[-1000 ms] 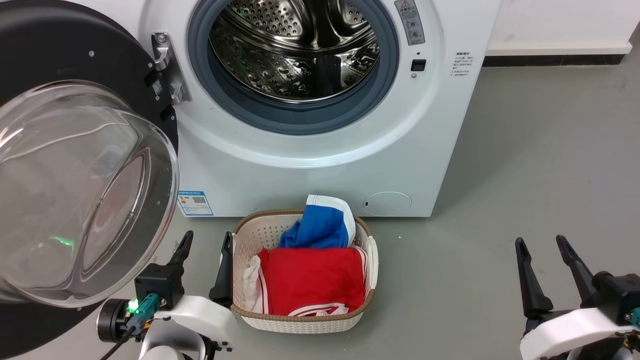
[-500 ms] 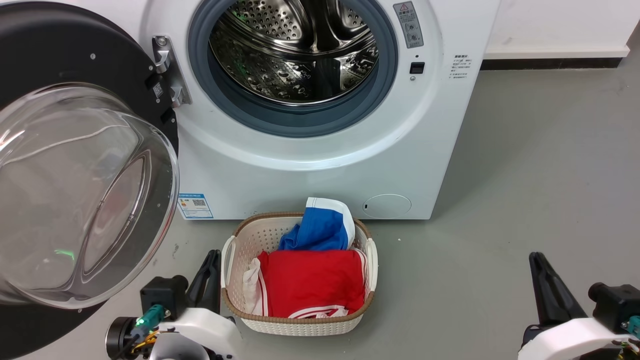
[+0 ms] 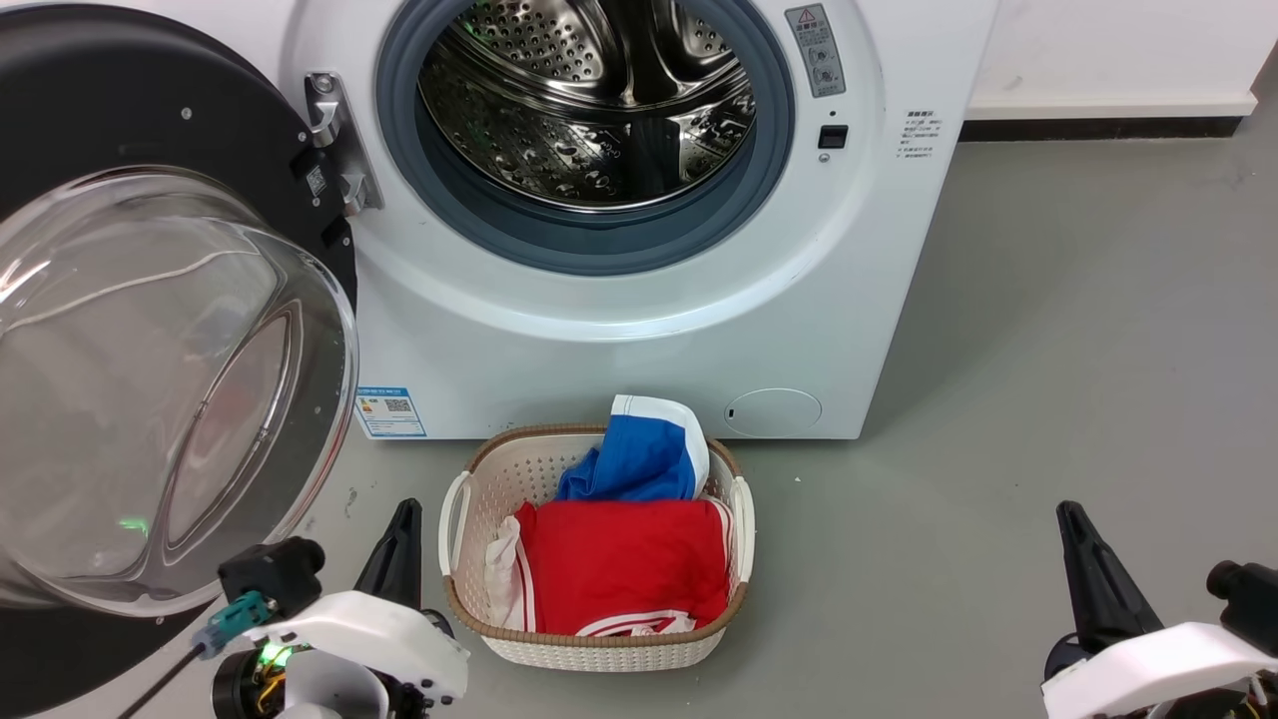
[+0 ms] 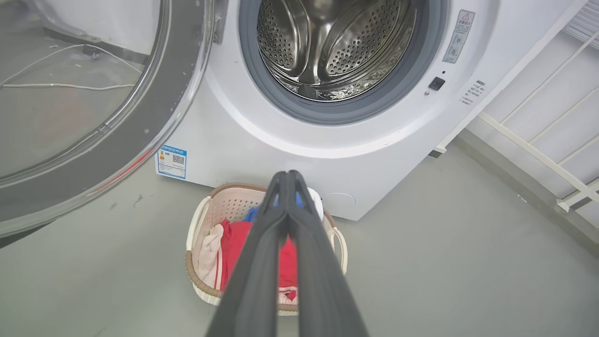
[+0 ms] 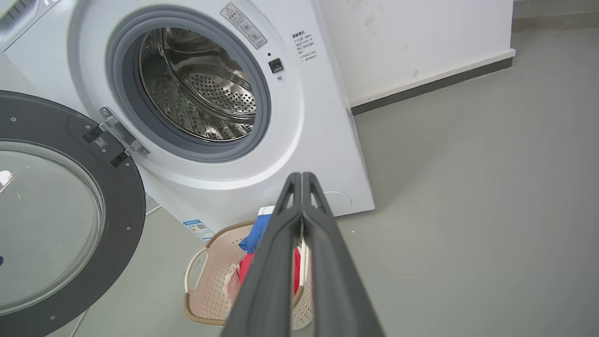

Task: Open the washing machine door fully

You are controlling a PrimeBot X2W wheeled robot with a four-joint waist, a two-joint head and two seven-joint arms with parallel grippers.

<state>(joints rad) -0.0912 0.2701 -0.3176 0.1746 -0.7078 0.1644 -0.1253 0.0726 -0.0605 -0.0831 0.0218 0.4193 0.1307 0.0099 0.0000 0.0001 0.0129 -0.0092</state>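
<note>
The washing machine door (image 3: 150, 379) stands swung out on the machine's left, hung from the metal hinge (image 3: 334, 140), its clear glass bowl bulging toward the head camera. That view cuts the door off at the left edge. The right wrist view takes in more of the black ring (image 5: 126, 196) around the glass, while the left wrist view has only a curved slice of it. The washing machine (image 3: 619, 330) has its steel drum (image 3: 589, 100) exposed inside the grey gasket (image 3: 599, 245); its top is out of frame. Low on its front sit a blue label (image 3: 389, 409) and a round filter cap (image 3: 772, 411).

A pale basket (image 3: 599, 649) stands on the floor just before the machine, holding a red garment (image 3: 619, 569) and a blue one (image 3: 634, 459).

The left pincer (image 4: 286, 174) has its fingertips pressed together, holding nothing, and so does the right pincer (image 5: 301, 174). From the head camera each shows as a single dark finger, so the gap cannot be read there. Both are clear of the door.
</note>
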